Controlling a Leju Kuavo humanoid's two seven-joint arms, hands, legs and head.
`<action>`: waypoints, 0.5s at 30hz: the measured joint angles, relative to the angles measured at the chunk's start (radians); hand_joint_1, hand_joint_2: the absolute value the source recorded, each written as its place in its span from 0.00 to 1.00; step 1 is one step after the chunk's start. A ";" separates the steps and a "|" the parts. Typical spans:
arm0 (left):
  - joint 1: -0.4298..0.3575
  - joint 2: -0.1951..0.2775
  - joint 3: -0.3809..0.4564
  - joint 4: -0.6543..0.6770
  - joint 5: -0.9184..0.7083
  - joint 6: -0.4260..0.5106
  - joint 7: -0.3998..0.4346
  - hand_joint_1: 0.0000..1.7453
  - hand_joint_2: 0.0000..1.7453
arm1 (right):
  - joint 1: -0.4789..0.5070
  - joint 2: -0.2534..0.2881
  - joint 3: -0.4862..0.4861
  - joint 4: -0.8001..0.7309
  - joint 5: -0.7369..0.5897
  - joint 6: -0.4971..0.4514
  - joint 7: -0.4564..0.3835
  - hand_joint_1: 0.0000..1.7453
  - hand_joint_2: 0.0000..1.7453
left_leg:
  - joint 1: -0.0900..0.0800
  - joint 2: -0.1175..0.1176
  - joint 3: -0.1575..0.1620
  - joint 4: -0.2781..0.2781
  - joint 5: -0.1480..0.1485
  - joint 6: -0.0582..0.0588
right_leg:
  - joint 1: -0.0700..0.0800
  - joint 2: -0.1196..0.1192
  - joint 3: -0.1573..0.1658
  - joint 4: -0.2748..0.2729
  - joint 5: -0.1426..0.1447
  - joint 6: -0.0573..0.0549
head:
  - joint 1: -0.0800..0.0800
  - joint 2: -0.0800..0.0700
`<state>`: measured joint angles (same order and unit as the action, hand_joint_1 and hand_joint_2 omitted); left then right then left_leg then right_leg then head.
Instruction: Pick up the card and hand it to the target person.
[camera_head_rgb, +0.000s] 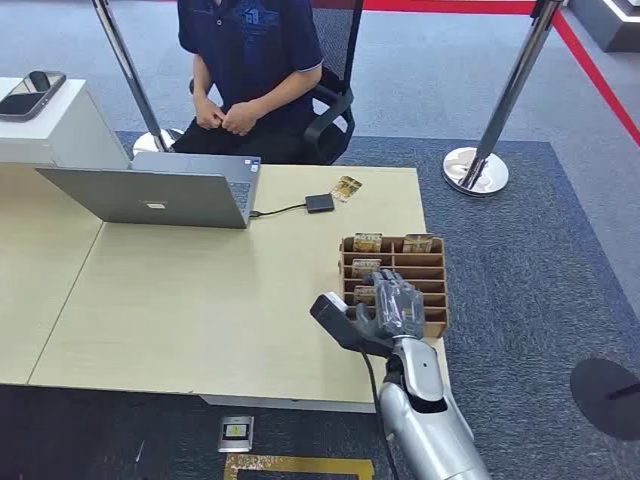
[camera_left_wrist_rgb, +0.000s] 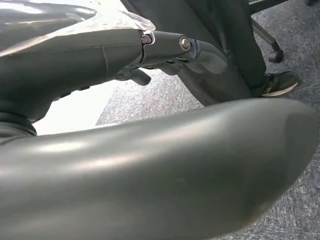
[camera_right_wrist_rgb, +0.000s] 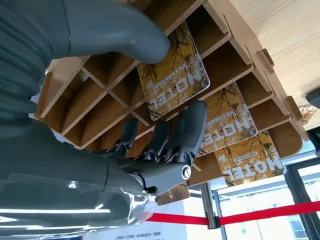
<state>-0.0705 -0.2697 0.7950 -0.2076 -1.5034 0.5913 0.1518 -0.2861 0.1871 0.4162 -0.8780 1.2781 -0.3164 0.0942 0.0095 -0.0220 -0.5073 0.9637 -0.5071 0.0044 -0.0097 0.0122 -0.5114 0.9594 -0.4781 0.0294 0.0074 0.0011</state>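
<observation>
Even, bright light is filling my head view; glare is washing out my left wrist view, where my arm cover (camera_left_wrist_rgb: 158, 170) is blurring.

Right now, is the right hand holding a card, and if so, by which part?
The right hand has its thumb and fingers on opposite faces of the nearest motel card in the wooden rack. Whether they actually grip it cannot be told.

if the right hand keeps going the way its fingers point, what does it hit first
Probably the nearest MOTEL card in the wooden slotted rack: the right hand has thumb and fingers either side of it. Whether they touch yet is unclear.
</observation>
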 joint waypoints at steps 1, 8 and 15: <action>0.000 0.000 0.000 0.000 0.000 0.000 0.000 0.00 0.00 | 0.000 0.000 0.000 0.000 0.000 0.000 0.000 0.44 1.00 | 0.000 0.000 0.000 0.000 0.000 0.000 | 0.000 0.000 0.000 0.000 0.000 0.000 | 0.000 0.000; 0.000 0.000 -0.009 0.000 -0.008 -0.001 0.000 0.00 0.00 | 0.001 -0.007 0.000 -0.008 0.010 -0.009 0.018 0.44 1.00 | 0.000 0.000 0.000 0.000 0.000 0.000 | 0.000 0.000 0.000 0.000 0.000 0.000 | 0.000 0.000; 0.000 0.000 -0.021 0.000 -0.018 -0.003 -0.001 0.00 0.00 | 0.016 -0.018 -0.002 -0.025 0.015 -0.003 0.015 0.49 1.00 | 0.000 0.000 0.000 0.000 0.000 0.000 | 0.000 0.000 0.000 0.000 0.000 0.000 | 0.000 0.000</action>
<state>-0.0704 -0.2697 0.7745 -0.2075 -1.5214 0.5879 0.1508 -0.2704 0.1692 0.4145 -0.9033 1.2931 -0.3199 0.1095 0.0095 -0.0220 -0.5073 0.9637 -0.5071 0.0043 -0.0097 0.0122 -0.5116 0.9594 -0.4782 0.0293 0.0074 0.0011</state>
